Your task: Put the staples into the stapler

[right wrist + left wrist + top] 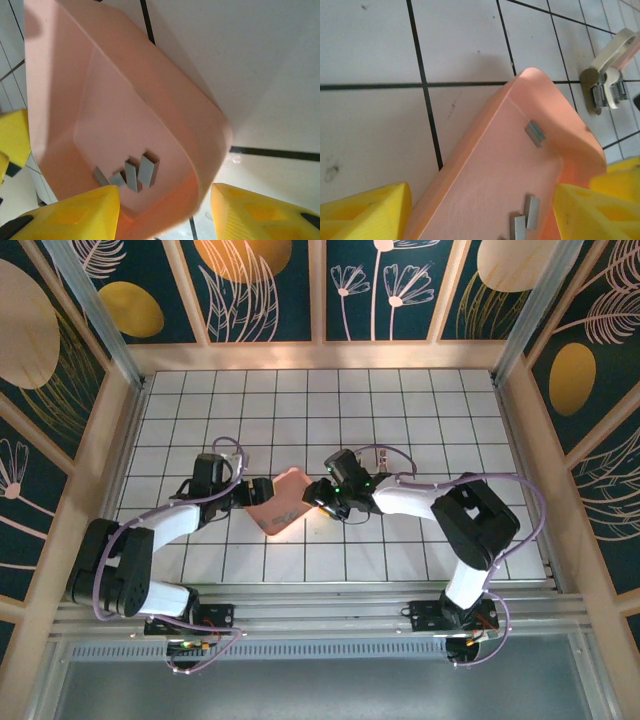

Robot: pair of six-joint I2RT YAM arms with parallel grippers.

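In the top view, the pink tray (283, 502) is lying tipped between the arms. The left gripper (245, 492) is reaching in at the tray's left edge and the right gripper (322, 498) at its right edge.

In the left wrist view, the yellow fingers (365, 212) are standing wide apart on either side of the tray, and it cannot be told whether they are clamping it. The staples (535, 134) are lying loose on the tray's floor. The stapler (607, 75) is resting on the table beyond the tray's far corner.

In the right wrist view, the fingers (265, 215) are straddling the tray's wall, one beside the clustered staples and one outside. A firm hold cannot be confirmed here either.

The step in hand looks like steadying the tray. It would go best with one gripper pinning the tray flat while the other is closing on a single strip by its long sides.
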